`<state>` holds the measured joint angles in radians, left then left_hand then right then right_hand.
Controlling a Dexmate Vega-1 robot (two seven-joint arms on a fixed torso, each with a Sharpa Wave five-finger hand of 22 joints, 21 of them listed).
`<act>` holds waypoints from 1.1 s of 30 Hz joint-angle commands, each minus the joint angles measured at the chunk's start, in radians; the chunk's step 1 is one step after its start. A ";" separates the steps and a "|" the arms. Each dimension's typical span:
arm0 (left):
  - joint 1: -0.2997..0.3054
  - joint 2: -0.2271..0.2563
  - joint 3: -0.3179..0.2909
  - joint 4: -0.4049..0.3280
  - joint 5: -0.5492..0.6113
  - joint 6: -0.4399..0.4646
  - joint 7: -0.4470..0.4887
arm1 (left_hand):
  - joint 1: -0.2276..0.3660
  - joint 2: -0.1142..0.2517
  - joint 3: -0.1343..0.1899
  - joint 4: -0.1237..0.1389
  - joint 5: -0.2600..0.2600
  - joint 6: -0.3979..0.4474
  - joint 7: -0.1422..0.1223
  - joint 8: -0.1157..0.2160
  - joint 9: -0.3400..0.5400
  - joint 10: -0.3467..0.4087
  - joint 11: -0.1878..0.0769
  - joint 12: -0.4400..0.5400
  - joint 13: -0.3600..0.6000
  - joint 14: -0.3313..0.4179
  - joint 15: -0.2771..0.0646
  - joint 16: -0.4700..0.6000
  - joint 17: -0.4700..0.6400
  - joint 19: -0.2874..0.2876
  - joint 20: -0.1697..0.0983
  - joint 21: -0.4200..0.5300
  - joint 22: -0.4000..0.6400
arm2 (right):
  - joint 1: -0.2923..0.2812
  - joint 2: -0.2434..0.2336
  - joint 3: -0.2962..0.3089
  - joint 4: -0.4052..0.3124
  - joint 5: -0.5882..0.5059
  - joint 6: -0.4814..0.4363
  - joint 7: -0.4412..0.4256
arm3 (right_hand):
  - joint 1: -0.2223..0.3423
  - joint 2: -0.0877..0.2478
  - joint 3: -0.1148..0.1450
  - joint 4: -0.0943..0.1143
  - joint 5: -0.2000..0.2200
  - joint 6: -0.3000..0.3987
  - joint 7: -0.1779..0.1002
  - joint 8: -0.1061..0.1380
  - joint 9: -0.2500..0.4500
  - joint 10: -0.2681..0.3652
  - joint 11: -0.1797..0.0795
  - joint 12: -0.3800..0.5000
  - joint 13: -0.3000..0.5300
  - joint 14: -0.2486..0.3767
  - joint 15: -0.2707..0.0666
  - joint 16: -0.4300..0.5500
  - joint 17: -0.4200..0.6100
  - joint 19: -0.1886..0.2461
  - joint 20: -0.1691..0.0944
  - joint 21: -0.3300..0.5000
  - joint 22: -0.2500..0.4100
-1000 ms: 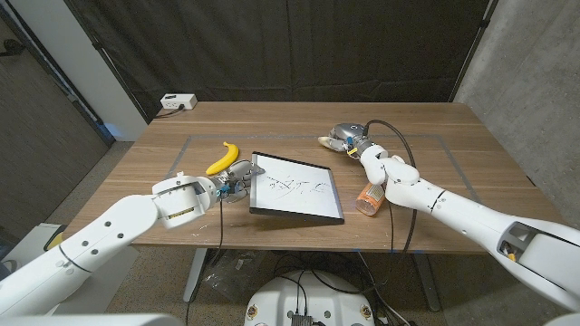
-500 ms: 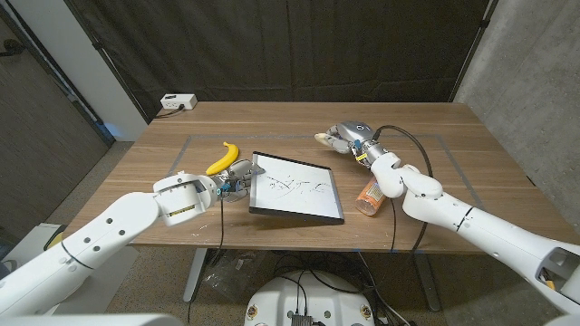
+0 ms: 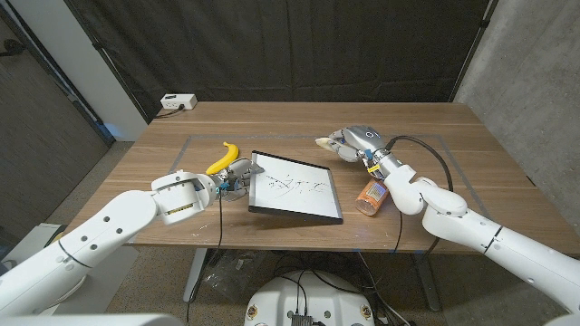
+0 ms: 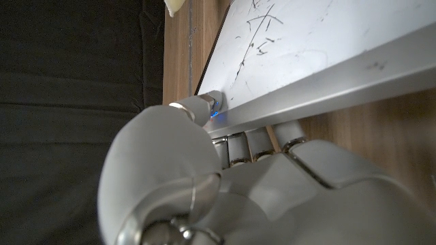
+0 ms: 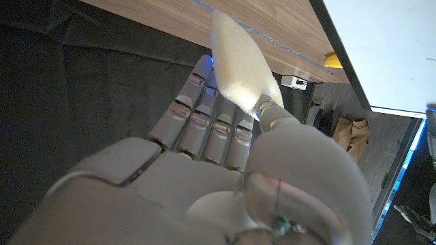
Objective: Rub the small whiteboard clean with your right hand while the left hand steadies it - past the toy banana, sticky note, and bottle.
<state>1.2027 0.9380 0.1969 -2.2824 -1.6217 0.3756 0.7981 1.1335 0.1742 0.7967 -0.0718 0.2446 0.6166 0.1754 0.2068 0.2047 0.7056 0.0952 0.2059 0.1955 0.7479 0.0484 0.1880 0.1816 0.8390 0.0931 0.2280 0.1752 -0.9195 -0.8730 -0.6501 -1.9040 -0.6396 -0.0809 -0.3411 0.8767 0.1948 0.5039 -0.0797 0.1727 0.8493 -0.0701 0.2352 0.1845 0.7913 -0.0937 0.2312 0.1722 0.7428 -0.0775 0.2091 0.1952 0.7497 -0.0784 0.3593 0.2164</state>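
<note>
The small whiteboard (image 3: 294,186) with black scribbles lies mid-table, slightly tilted, with a shadow under its near edge. My left hand (image 3: 234,177) grips its left frame edge; in the left wrist view the left hand (image 4: 204,184) has a thumb on the silver frame and fingers beneath the whiteboard (image 4: 327,34). My right hand (image 3: 355,140) hovers past the board's far right corner and pinches a pale wiping pad (image 3: 324,142). The right wrist view shows that pad (image 5: 242,64) held in the right hand (image 5: 225,170), with the whiteboard (image 5: 388,47) beyond.
A toy banana (image 3: 222,157) lies just beyond my left hand. An orange bottle (image 3: 372,196) lies on its side right of the board, under my right forearm. A white power strip (image 3: 178,102) sits at the far left corner. A taped outline marks the table.
My right arm has swung its elbow outward and the hand with the pad has shifted slightly to the right. The left hand and the board have stayed put.
</note>
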 commanded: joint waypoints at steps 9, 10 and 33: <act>-0.026 0.004 0.010 0.008 -0.016 0.010 0.006 | -0.008 0.001 0.011 -0.002 0.004 0.012 0.023 -0.002 -0.001 0.014 -0.004 -0.004 0.002 0.004 -0.002 0.001 0.002 -0.001 0.005 -0.002 0.001 | -0.186 -0.017 0.073 -0.022 -0.053 0.086 -0.141 | 0.000 -0.007 0.009 0.008 0.000 0.014 -0.009 -0.004 0.005 0.016 -0.002 -0.004 0.003 0.004 -0.088 -0.002 0.004 -0.006 -0.114 0.008 0.004; -0.032 0.004 0.013 0.012 -0.018 0.014 0.005 | -0.008 0.001 0.011 -0.002 0.004 0.012 0.023 -0.002 -0.001 0.015 -0.004 -0.004 0.002 0.003 -0.002 0.001 0.002 -0.001 0.005 -0.002 0.001 | -0.191 -0.016 0.074 -0.026 -0.056 0.085 -0.141 | -0.001 -0.007 0.009 0.009 0.000 0.015 -0.011 -0.004 0.005 0.017 -0.001 -0.004 0.003 0.005 -0.088 -0.002 0.004 -0.005 -0.114 0.008 0.004; -0.105 -0.004 0.050 0.072 -0.044 0.058 -0.048 | -0.017 0.000 0.017 -0.002 0.005 0.015 0.022 -0.004 -0.001 0.016 -0.002 -0.005 0.003 0.005 -0.002 0.000 0.002 0.002 0.006 -0.003 0.001 | -0.117 0.042 0.011 0.064 -0.081 0.231 -0.053 | -0.004 -0.007 0.014 0.016 0.000 0.013 -0.007 -0.014 0.006 0.017 -0.003 -0.011 0.004 0.003 -0.092 -0.006 0.004 -0.010 -0.115 0.013 0.005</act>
<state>1.1160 0.9345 0.2385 -2.2212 -1.6530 0.4220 0.7531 1.1176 0.1740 0.8090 -0.0731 0.2429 0.6182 0.1770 0.2030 0.2048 0.7129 0.0915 0.2059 0.1955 0.7479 0.0484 0.1880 0.1817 0.8389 0.0932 0.2246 0.1741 -1.0610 -0.8657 -0.6168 -1.8739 -0.7019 0.1284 -0.4279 0.8766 0.1946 0.5136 -0.0699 0.1688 0.8504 -0.0716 0.2235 0.1888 0.8051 -0.0969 0.2217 0.1750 0.7435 -0.0766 0.2033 0.1979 0.7419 -0.0750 0.3667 0.2162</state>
